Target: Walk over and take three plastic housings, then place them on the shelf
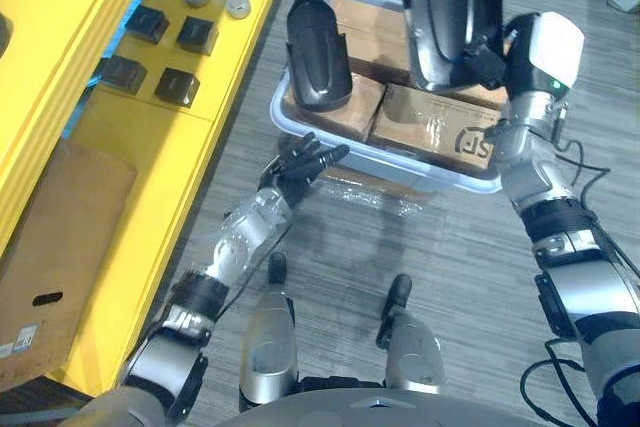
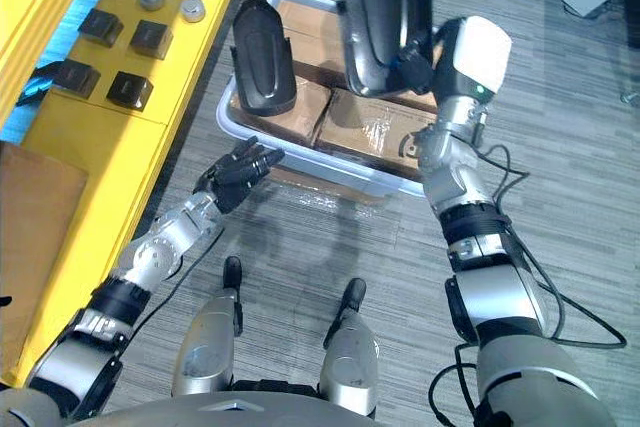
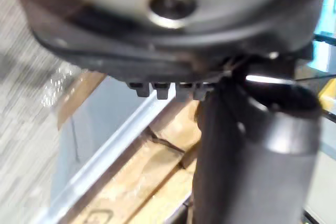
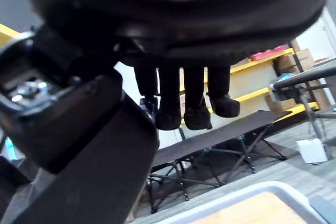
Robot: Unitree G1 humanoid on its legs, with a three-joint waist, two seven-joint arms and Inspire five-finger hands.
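Note:
A clear plastic bin on the floor holds cardboard boxes. One black plastic housing stands upright on the boxes at the bin's left end. A second, larger black housing is lifted above the bin's far right side, with my right hand shut on it; in the right wrist view the fingers show against the room behind. My left hand is open, its fingers straight, just outside the bin's near left rim and apart from the standing housing.
The yellow shelf runs along the left, carrying small black parts and several grey round caps. A flat cardboard sheet lies on its near end. Grey plank floor surrounds the bin.

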